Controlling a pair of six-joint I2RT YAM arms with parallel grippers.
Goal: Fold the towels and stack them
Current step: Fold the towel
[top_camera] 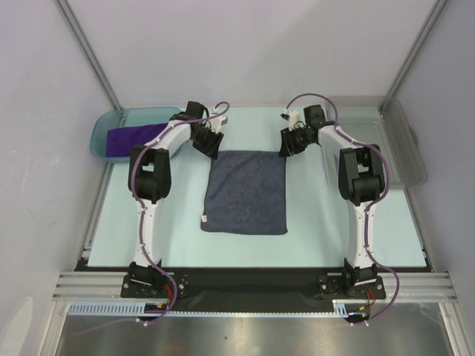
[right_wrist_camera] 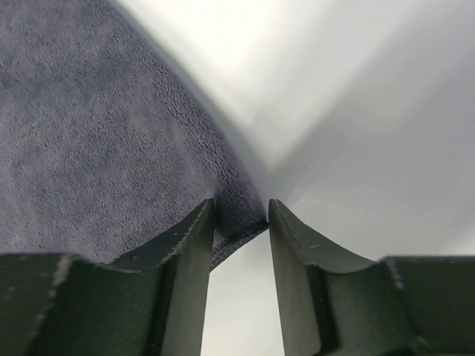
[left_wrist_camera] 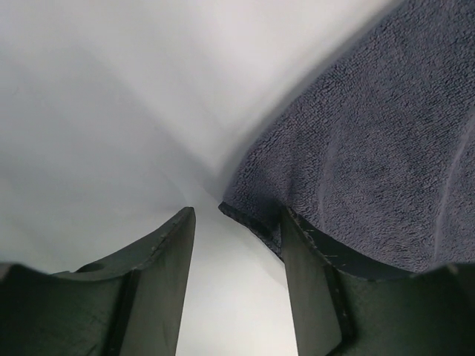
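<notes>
- The left gripper (left_wrist_camera: 237, 215) has its jaws apart. In the left wrist view one corner of the grey-blue towel (top_camera: 246, 191) pokes into the gap, close to the finger on the right side of that frame, and that finger covers some of the hem.
- The right gripper (right_wrist_camera: 241, 204) also has its jaws apart, with a narrower gap. The towel's other far corner sits in this gap, against the finger on the left of that frame and reaching nearly across. Bare table shows through the gap below the corner.
- Both wrist views are cropped tight and soft in focus beyond the cloth, showing only dark fingers, nap and pale surface.
- In the overhead view the grey-blue towel lies flat and open in the middle of the table (top_camera: 326, 222), a small tag at its lower left corner. The grippers hide its two upper corners.
- Bare table borders the towel on the left, right and bottom.
- At the upper left a teal tray (top_camera: 100, 141) holds a purple towel (top_camera: 132, 138); the left arm cuts off the tray's right end.
- A clear bin (top_camera: 412, 159) runs along the right edge of the table, well apart from the towel.
</notes>
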